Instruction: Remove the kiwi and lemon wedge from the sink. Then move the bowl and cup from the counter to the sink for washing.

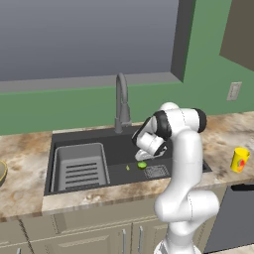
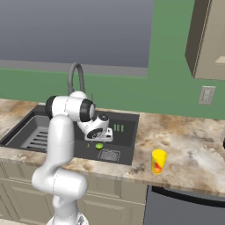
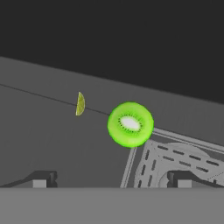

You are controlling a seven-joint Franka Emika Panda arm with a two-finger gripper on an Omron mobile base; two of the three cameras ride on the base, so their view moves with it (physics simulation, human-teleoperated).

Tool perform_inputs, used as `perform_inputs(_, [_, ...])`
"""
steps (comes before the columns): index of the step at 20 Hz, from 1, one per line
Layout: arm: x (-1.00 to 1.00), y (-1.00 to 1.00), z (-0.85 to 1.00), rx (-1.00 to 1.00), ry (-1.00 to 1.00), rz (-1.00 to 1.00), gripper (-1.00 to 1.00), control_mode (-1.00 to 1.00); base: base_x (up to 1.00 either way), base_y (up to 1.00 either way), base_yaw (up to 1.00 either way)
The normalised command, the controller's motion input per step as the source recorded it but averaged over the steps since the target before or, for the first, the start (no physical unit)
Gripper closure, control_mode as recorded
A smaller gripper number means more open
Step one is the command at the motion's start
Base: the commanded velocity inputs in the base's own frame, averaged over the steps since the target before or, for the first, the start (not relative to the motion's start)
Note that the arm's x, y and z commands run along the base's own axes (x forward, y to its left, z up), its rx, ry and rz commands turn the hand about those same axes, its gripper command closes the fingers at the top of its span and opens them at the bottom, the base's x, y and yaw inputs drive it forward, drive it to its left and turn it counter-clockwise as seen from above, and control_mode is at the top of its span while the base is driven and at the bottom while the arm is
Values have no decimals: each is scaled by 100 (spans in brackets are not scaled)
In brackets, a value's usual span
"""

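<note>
- the white arm's two-finger gripper hangs low over the wide dark grey rectangular sink, pointing down at its floor; its dark jaws stand spread wide with nothing between them
- the small bright-green roundish kiwi lies cut face up on the sink floor, just beside the corner of the square drain grate; in the hand view it sits above the gap between the fingertips, apart from both
- the tiny pale-yellow lemon wedge lies on the sink floor near the kiwi, not touching it
- the grey ribbed rack insert fills the left part of the basin, well apart from both fruits; the grey gooseneck faucet rises behind the basin, behind the arm's wrist
- the small yellow cylindrical cup with a red mark stands upright on the beige-and-brown marbled stone counter, right of the sink near the front edge
- a sliver of the tan-gold bowl shows at the left border of the left base view, on the counter left of the sink
</note>
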Motion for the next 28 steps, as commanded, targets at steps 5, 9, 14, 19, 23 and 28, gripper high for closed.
perform_inputs(5, [17,0,-9,0,0,0,-100,-100,0,0,0])
perform_inputs(9, [16,0,-11,0,0,0,-100,-100,0,0,0])
perform_inputs(14, [16,0,-11,0,0,0,-100,-100,0,0,0])
perform_inputs(19, [18,0,-11,0,0,0,-100,-100,0,0,0])
perform_inputs(23, [11,0,-12,0,0,0,-100,-100,0,0,0])
perform_inputs(28, [0,0,-12,0,0,0,-100,-100,0,0,0])
